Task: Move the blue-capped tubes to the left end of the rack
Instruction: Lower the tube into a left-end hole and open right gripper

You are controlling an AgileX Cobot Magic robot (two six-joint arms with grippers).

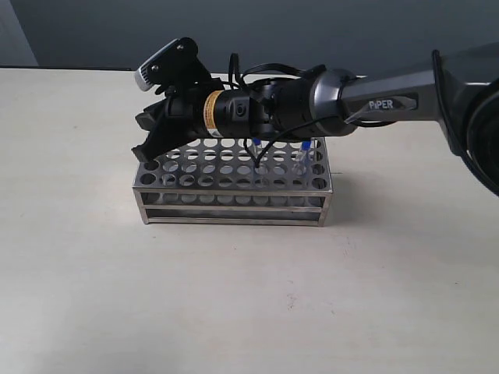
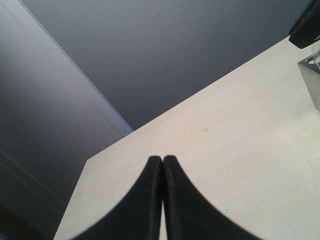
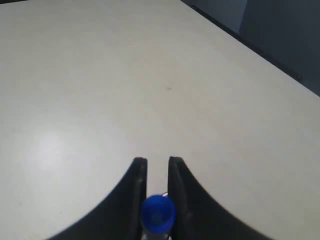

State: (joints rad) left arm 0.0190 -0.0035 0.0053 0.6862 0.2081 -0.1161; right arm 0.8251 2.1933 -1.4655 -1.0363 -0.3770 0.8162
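The steel rack (image 1: pixel 234 204) stands mid-table. My right arm reaches across above it, and the right gripper (image 1: pixel 148 150) hangs tilted down over the rack's left end. In the right wrist view the right gripper (image 3: pixel 156 161) is shut on a blue-capped tube (image 3: pixel 158 214), whose cap sits between the fingers; the exterior view hides this tube behind the gripper. Two more blue-capped tubes (image 1: pixel 256 146) (image 1: pixel 306 147) stand in holes toward the rack's right end. The left gripper (image 2: pixel 162 159) is shut on nothing, off over bare table, with a rack corner (image 2: pixel 311 80) at the edge of its view.
The pale table (image 1: pixel 249 304) spreads round the rack on all sides. A dark wall (image 1: pixel 257 31) runs behind the table's far edge. The right arm's body (image 1: pixel 374 97) spans the space above the rack's right half.
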